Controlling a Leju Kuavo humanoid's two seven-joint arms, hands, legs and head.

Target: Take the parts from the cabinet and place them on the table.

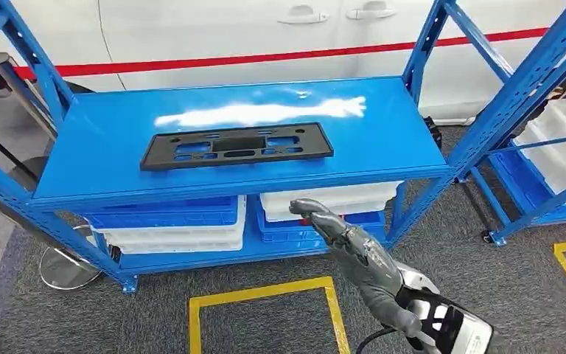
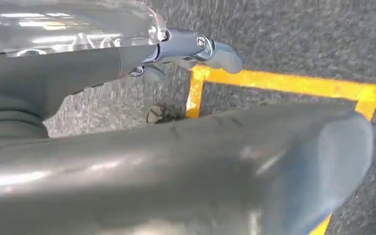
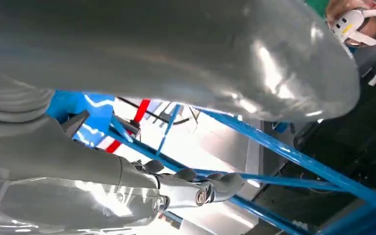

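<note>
One black part [image 1: 236, 146] lies flat on the top shelf [image 1: 103, 147] of the blue cabinet, near its front edge, and my right hand [image 1: 354, 254] is raised below and in front of that edge, well apart from the part, with fingers stretched out and holding nothing. My left hand [image 2: 176, 161] hangs over the grey floor by a yellow line [image 2: 284, 84], its fingers straight and empty too. I think I should lift the right hand above the shelf edge first, then bring it down flat near the part's right end, so that the fingers do not hit the shelf or push the part back.
</note>
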